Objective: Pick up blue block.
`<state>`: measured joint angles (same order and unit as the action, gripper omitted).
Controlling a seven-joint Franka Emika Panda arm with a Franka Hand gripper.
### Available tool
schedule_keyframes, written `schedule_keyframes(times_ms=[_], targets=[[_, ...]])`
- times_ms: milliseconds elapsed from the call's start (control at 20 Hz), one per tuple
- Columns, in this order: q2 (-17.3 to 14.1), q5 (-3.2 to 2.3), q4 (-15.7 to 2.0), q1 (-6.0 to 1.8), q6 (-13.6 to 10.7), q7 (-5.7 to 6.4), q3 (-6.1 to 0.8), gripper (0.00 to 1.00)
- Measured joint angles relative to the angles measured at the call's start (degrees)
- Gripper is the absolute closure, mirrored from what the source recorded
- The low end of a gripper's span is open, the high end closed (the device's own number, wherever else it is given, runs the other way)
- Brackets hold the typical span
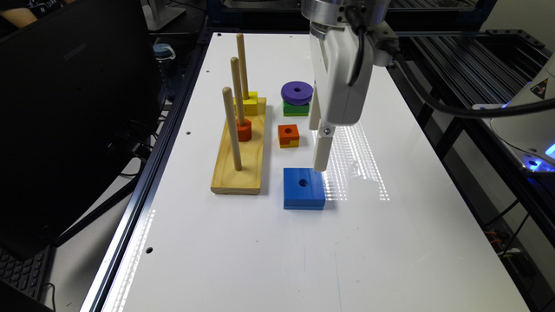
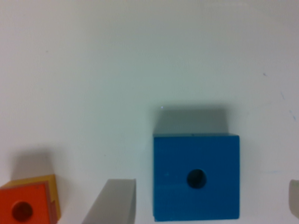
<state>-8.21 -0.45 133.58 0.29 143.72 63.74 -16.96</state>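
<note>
The blue block (image 1: 304,188) lies flat on the white table (image 1: 269,260), a square bright-blue piece with a small round hole in its middle. In the wrist view the blue block (image 2: 196,177) sits between my two grey fingers, one finger (image 2: 112,203) on one side and the other at the picture's edge, neither touching it. My gripper (image 2: 202,205) is open and straddles the block from above. In the exterior view the white gripper (image 1: 320,167) hangs just over the block's far right corner.
A wooden peg board (image 1: 240,154) with three upright pegs holds a yellow and an orange piece at the exterior view's left. An orange cube on a yellow piece (image 1: 288,135) and a purple disc (image 1: 296,97) on a green block stand behind the blue block. A black monitor (image 1: 65,108) borders the table's left.
</note>
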Motion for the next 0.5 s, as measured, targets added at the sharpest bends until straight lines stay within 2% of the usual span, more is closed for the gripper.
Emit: schedule_keyframes(times_ms=[100, 250, 500], targets=[[-1.18, -0.37, -1.21, 0.00, -0.05, 0.75, -0.49, 0.00], [-2.05, -0.57, -1.93, -0.05, -0.06, 0.87, -0.51, 0.00], [-2.45, -0.65, -1.98, -0.09, -0.04, 0.88, -0.44, 0.00]])
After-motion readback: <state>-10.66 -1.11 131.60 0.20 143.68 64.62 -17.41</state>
